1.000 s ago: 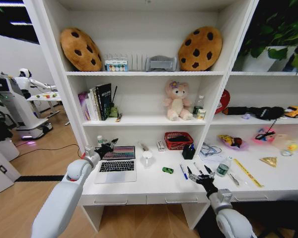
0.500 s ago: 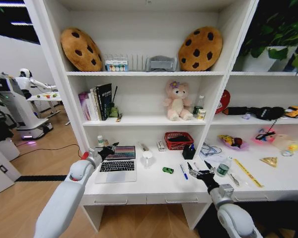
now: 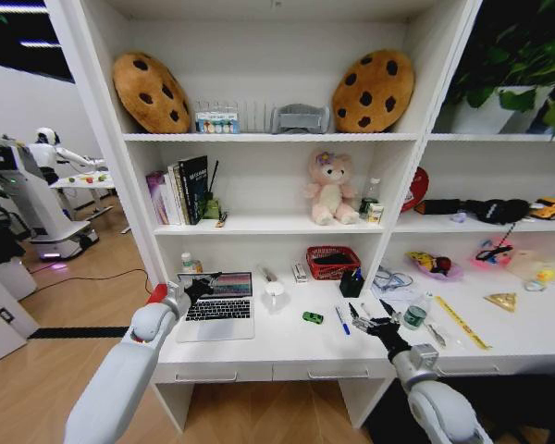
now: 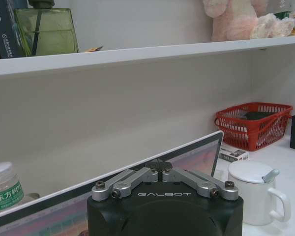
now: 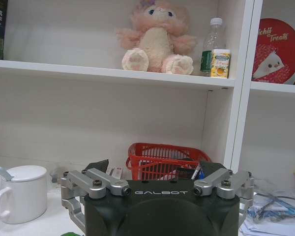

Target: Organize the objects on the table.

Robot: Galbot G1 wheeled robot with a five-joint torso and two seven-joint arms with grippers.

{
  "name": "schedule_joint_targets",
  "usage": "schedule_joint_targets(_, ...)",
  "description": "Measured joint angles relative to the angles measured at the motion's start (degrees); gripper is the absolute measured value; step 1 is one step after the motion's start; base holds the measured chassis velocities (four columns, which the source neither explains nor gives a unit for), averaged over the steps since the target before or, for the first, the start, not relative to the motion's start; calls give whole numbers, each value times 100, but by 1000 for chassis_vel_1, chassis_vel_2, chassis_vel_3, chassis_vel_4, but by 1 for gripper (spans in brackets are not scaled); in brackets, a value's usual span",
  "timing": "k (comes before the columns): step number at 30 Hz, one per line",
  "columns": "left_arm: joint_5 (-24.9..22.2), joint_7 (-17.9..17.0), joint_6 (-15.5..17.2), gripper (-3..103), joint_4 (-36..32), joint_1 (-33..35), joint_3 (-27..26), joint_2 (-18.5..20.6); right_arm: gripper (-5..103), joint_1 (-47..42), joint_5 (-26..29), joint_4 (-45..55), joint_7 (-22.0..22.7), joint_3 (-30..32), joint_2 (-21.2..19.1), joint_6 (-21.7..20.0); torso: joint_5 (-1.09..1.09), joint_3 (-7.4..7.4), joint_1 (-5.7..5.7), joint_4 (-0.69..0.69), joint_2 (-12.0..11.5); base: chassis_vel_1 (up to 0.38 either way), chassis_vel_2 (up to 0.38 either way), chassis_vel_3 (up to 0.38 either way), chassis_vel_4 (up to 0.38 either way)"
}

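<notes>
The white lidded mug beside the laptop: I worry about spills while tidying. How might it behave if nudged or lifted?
The white mug looks ceramic, so probably stiff, fairly heavy for its size and breakable. Its lid seems to sit loose and could slide off if tilted. The spoon poking from under the lid may rattle or fall. Its squat shape should resist tipping.

White shelving (image 3: 259, 137), wooden floor (image 3: 74, 305)

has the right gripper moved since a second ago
Yes. The right gripper has risen slightly, staying over about the same spot as before.
</notes>
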Motion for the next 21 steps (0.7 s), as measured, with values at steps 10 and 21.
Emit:
schedule_joint_targets(10, -85, -116, -74, 0, 50, -78, -190, -118, 100, 48, -62, 6, -8, -111, 5, -2, 0, 0, 0, 0, 0, 0, 0, 0, 0)
schedule_joint_targets(21, 47, -122, -103, 0, 327, -300, -59, -319, 100, 83, -118, 8, 9, -83, 102, -1, 0, 0, 0, -1, 0, 0, 0, 0, 0)
